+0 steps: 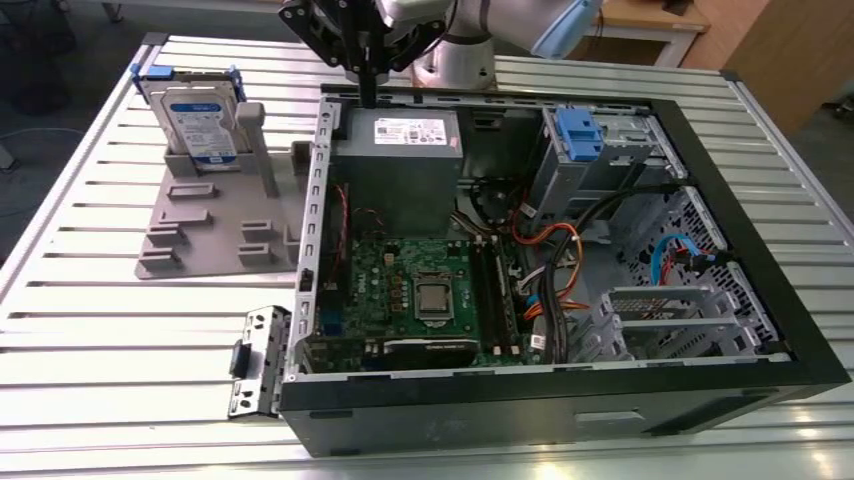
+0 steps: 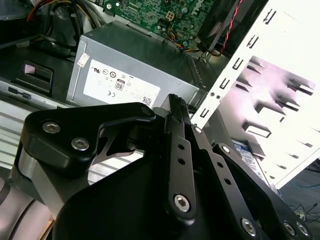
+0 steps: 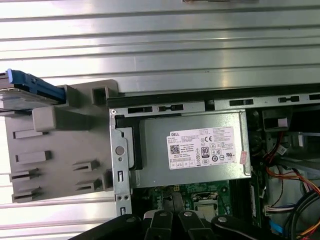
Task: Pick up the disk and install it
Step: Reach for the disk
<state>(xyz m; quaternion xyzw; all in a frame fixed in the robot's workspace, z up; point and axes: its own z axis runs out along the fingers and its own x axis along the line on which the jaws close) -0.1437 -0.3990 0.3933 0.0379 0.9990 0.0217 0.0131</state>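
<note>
Our gripper (image 1: 370, 92), fingers closed on nothing, hangs over the computer case (image 1: 316, 200) rim. We judge it could clip that rim while reaching the disk (image 1: 200, 115) standing outside the case.

At the exterior view's top, the arm (image 1: 454, 62) is silver-grey with a pale blue joint cap (image 1: 563, 28). Its gripper (image 2: 176, 103) is matte black, hinged link bars (image 2: 180, 160) fastened by round silver screws (image 2: 181, 201).
</note>
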